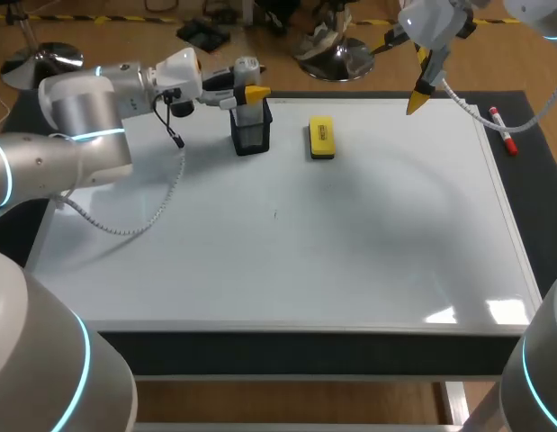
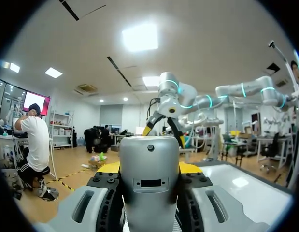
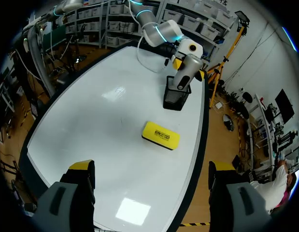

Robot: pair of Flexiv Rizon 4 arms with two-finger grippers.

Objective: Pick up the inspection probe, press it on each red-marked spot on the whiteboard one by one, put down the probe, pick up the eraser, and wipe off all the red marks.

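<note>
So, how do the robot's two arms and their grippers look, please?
Both arms are rounded silver-grey tubes with glowing cyan rings at the joints. The left arm has a pale cable and a short black cable near the wrist; the right arm trails a white cable. The left gripper and right gripper have grey fingers with bright yellow tips.

No legible text anywhere. Just a dark label (image 3: 161, 134) atop the yellow eraser (image 1: 321, 138), far on the whiteboard (image 1: 287, 252), print too small to read.
</note>
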